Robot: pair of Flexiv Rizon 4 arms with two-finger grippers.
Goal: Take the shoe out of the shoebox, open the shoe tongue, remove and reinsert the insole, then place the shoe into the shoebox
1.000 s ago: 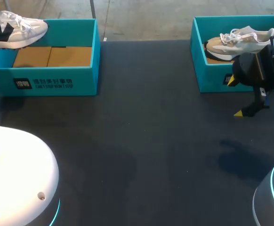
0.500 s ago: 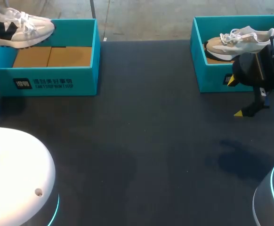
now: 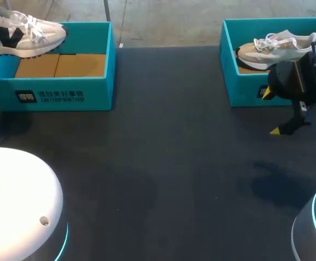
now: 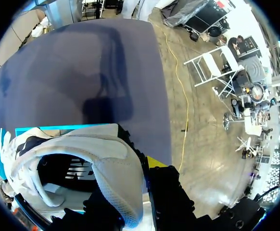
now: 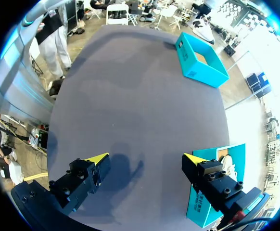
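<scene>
A white shoe with a black logo (image 3: 22, 33) hangs over the far left corner of the left teal shoebox (image 3: 65, 95). In the left wrist view my left gripper (image 4: 130, 180) is shut on the white shoe (image 4: 87, 156) at its heel collar, one finger inside and the yellow-tipped one outside. In the head view that gripper is out of sight. A beige and white shoe (image 3: 277, 46) lies in the right teal shoebox (image 3: 245, 95). My right gripper (image 3: 272, 111) hangs open just in front of that box, holding nothing, with bare table under it (image 5: 146, 159).
Brown cardboard inserts (image 3: 60, 65) line the floor of the left shoebox. My arms' rounded housings (image 3: 17, 201) fill the near corners of the head view. The dark tabletop (image 3: 163, 152) stretches between the two boxes.
The white shoe has shifted a little to the right over the left shoebox. The right arm has kept still.
</scene>
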